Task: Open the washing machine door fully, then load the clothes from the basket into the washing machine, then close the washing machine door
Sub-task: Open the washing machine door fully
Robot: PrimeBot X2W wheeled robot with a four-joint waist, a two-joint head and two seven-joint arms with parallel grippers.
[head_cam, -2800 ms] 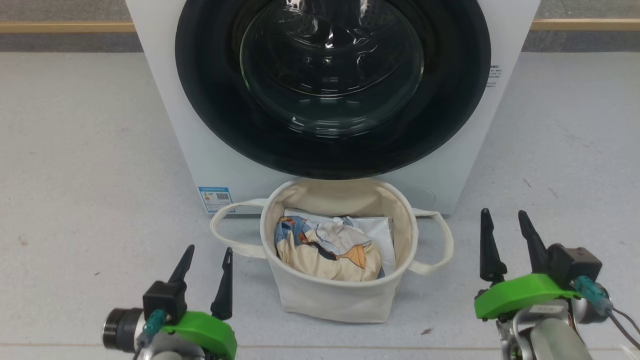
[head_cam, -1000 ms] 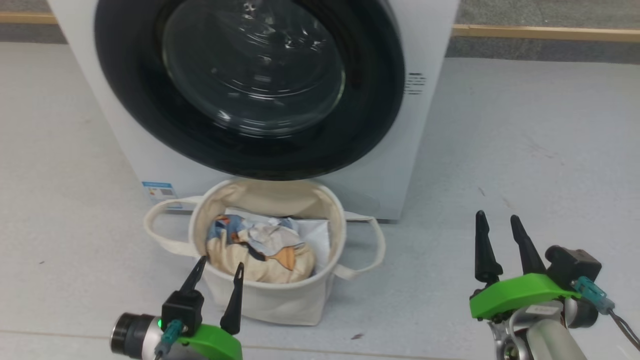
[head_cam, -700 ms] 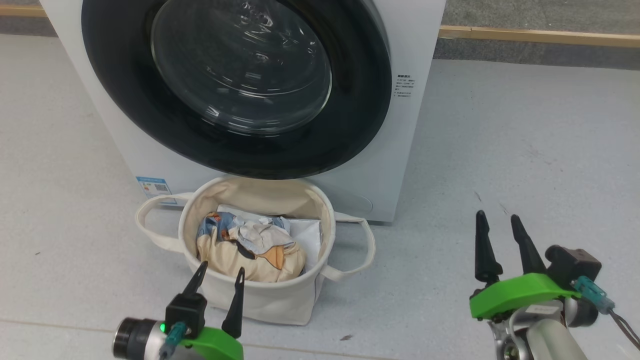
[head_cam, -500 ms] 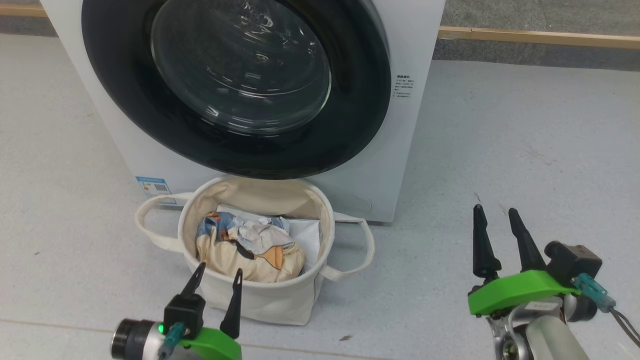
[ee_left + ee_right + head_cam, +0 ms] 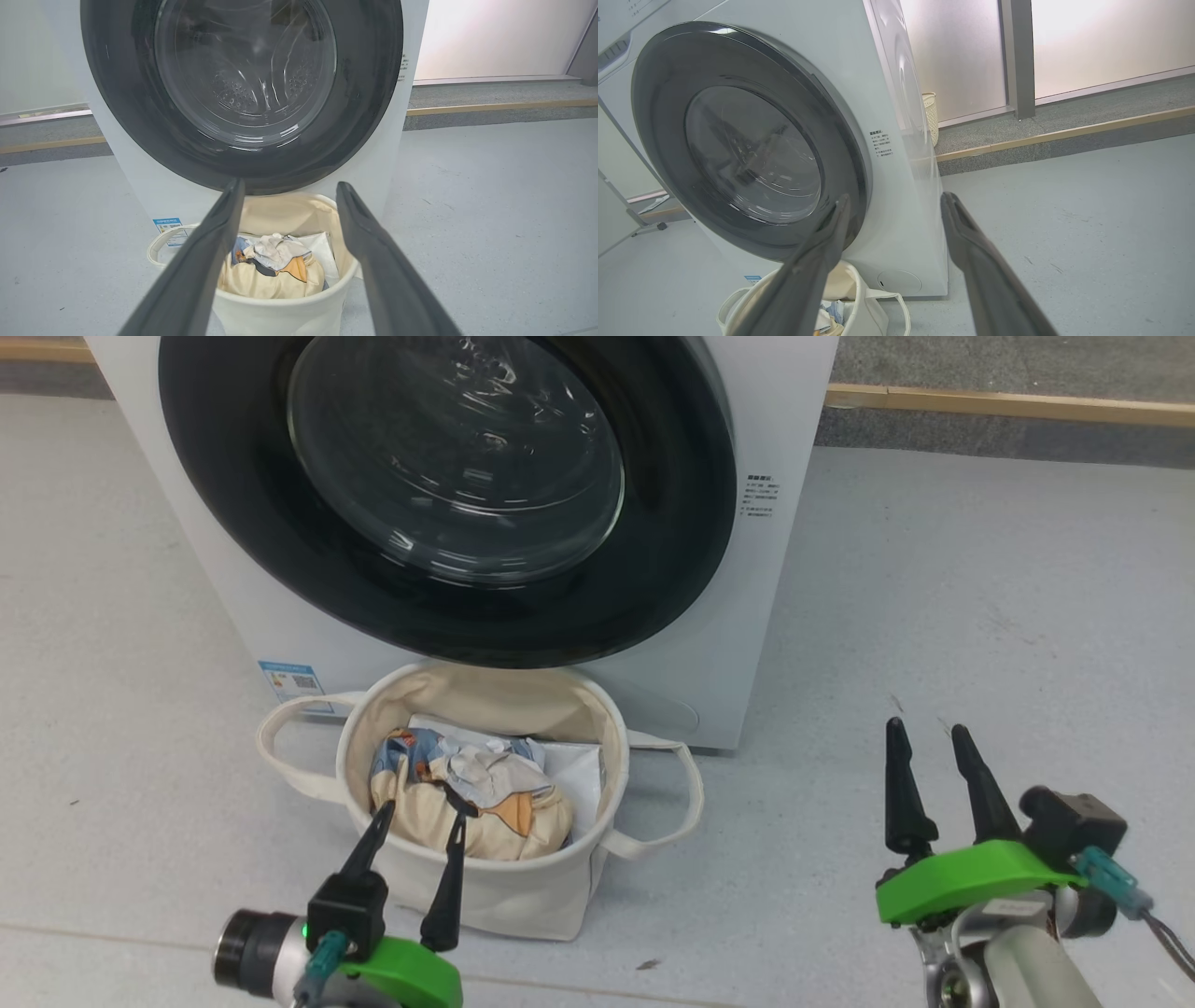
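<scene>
Presently the basket holds the clothes over a white sheet; left gripper and right gripper parted, empty.

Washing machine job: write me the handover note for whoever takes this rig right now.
Left gripper: open, empty, at the near rim of the basket.
Right gripper: open, empty, above the floor, right of the washing machine.
Washing machine door: looks shut.
Clothes: in the basket, in front of the machine.
Done: nothing.
Left: open door fully, load clothes, close door.
</scene>
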